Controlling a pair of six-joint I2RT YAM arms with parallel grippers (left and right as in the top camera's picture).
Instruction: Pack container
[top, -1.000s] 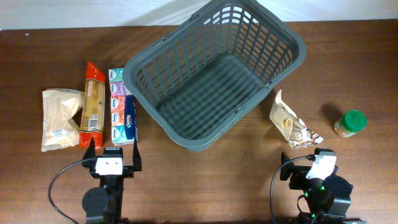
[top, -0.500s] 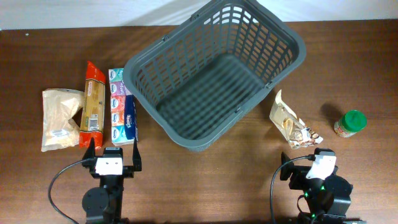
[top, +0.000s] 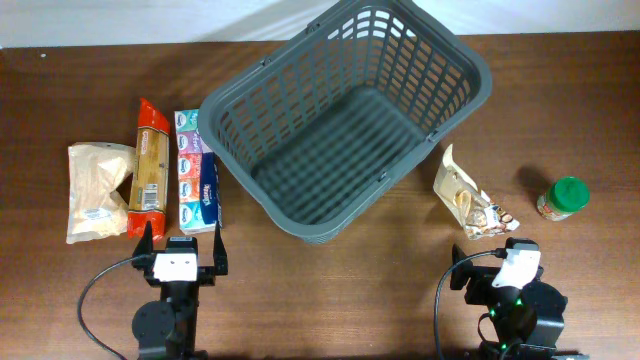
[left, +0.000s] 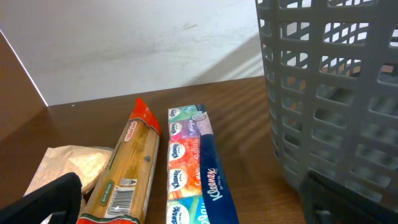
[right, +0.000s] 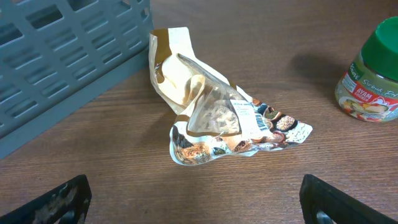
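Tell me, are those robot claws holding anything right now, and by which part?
Nothing is held. The left gripper and the right gripper both stand open with nothing between their fingers.

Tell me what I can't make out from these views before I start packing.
Left wrist view: the container is cut off by the top and right edges, and its inside is unseen.
Left wrist view: the pasta pack and tissue pack run off the bottom edge. The beige bag is partly behind the pasta pack.
Right wrist view: the jar is cut by the right edge, so its label is incomplete.
Overhead view: the snack pouch print is too small to read.
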